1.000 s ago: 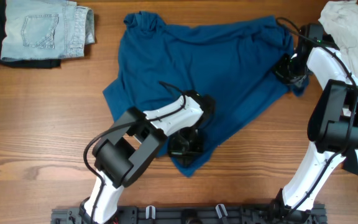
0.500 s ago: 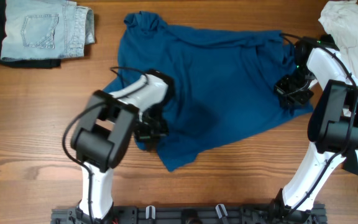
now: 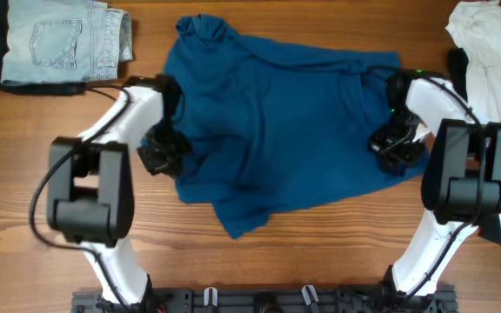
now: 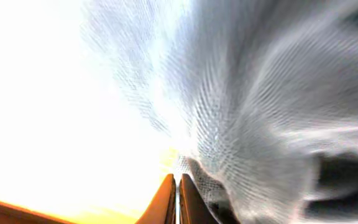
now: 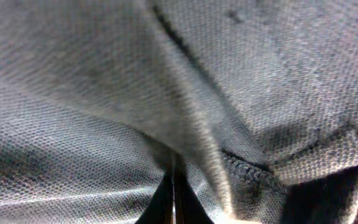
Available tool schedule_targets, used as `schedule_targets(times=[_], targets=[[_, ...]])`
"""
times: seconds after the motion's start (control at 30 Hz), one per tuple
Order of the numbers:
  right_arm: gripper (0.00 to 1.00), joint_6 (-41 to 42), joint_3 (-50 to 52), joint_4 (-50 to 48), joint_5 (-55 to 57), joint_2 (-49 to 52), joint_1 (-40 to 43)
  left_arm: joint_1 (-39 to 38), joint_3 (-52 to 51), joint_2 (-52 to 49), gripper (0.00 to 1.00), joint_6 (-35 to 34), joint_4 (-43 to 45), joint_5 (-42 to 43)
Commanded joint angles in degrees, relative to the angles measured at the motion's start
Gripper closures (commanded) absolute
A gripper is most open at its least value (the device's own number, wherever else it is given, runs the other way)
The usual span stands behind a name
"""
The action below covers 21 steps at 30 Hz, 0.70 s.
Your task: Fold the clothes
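The clothes (image 3: 285, 113), a deep-blue top, lie spread and rumpled across the middle of the table, with the neck end at the back left. My left gripper (image 3: 163, 155) is at the top's left edge, shut on the cloth. In the left wrist view its fingers (image 4: 166, 199) are pressed together, with greyish weave (image 4: 247, 112) at their tips. My right gripper (image 3: 396, 143) is shut on the top's right edge. In the right wrist view the cloth (image 5: 104, 93) fills the frame and a fold runs up from the closed right gripper (image 5: 172, 177).
A pale denim piece (image 3: 63, 39) lies on something dark at the back left corner. A white garment (image 3: 494, 61) is heaped along the right edge beside the right arm. Bare wooden table (image 3: 42, 252) runs along the front.
My left gripper has swept from the top's front middle to its left edge, dragging the lower cloth with it. The right gripper has shifted nearer with the right edge.
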<state>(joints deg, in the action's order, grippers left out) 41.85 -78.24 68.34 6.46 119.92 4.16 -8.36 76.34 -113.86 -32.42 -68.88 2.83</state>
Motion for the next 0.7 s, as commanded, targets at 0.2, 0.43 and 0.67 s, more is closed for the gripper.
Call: schedule_targets(times=[0.2, 0.43, 0.67], targets=[[0.96, 3.4, 10.0, -2.0, -1.4, -5.3, -2.4, 12.9, -0.2, 8.9, 0.96, 5.5, 9.1, 4.8], [0.96, 9.3, 10.0, -4.1, 6.9, -16.6, -2.4, 13.7, -0.2, 8.9, 0.96, 6.8, 10.9, 8.1], [0.95, 2.6, 10.0, -9.6, 5.2, -24.0, -2.4, 12.5, -0.4, 8.4, 0.96, 7.2, 13.0, 8.1]])
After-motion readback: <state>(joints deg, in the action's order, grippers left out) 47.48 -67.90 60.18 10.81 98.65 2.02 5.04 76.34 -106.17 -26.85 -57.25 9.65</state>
